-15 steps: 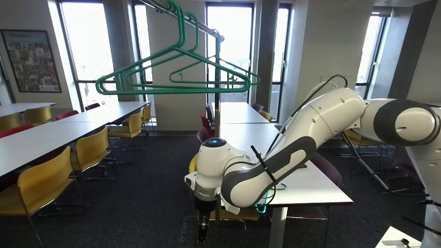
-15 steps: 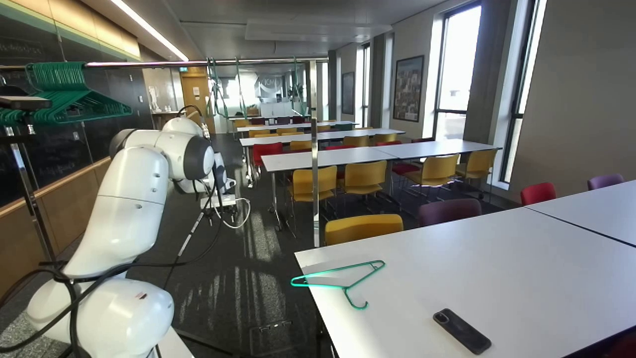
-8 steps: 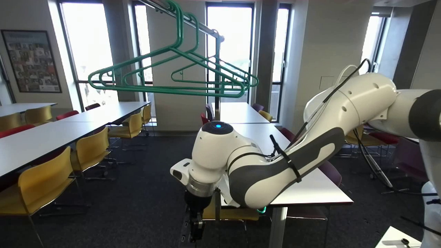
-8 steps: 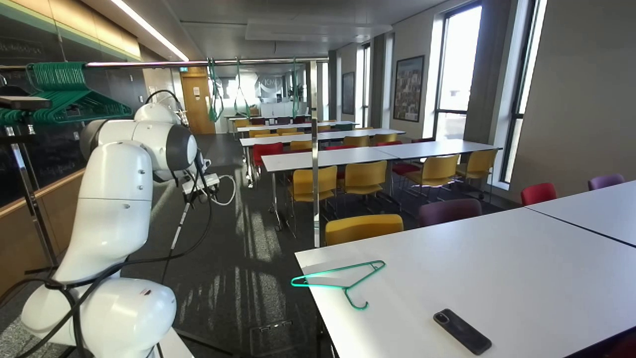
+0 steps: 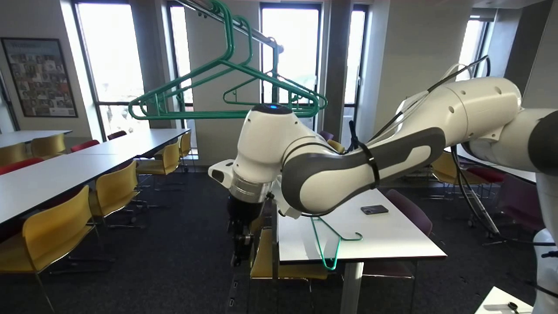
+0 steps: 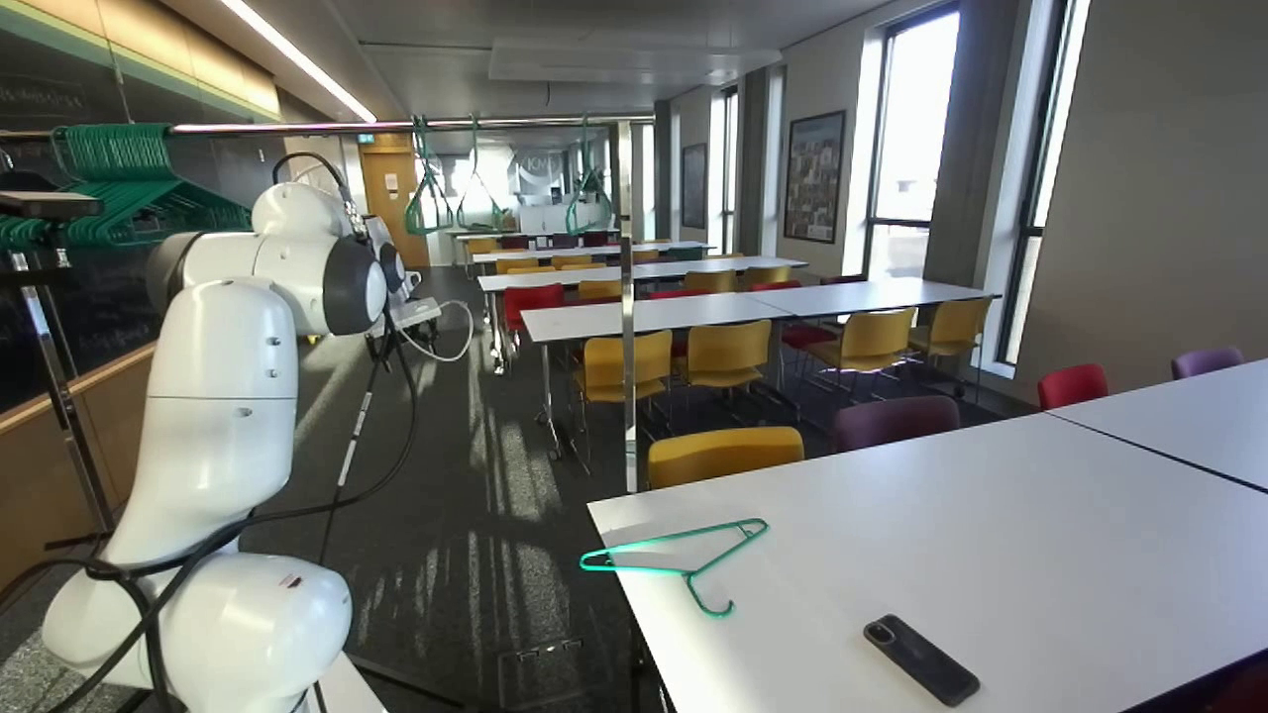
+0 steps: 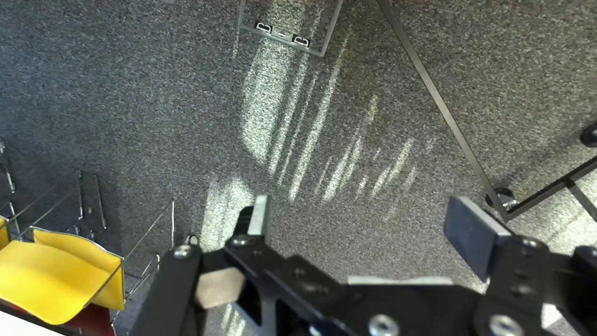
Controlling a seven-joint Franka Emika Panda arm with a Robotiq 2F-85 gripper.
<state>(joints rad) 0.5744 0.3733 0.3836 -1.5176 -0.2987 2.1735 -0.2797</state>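
My gripper [image 7: 366,224] is open and empty in the wrist view, with dark floor between its spread fingers. In an exterior view the gripper [image 5: 240,255] points down beside the white table's near left corner, apart from everything. Behind the arm, several green hangers [image 5: 192,115] hang from a metal rail [image 5: 257,34]; the arm's wrist overlaps their lower bar in this view. Another green hanger [image 5: 338,244] lies on the table, partly over its edge; it also shows in an exterior view [image 6: 684,536]. In that view the gripper is partly hidden behind the arm.
A dark phone [image 5: 374,209] lies on the white table [image 5: 392,246]. A yellow chair [image 5: 266,257] stands behind the gripper. The rail's upright post [image 6: 628,356] stands by the table corner. A dense bunch of green hangers [image 6: 114,153] hangs at the rail's far left.
The arm has risen, lifting the gripper, which tilts slightly and has shifted left in an exterior view. The hanging hangers have swayed. The table hanger and phone, covered before there, now show.
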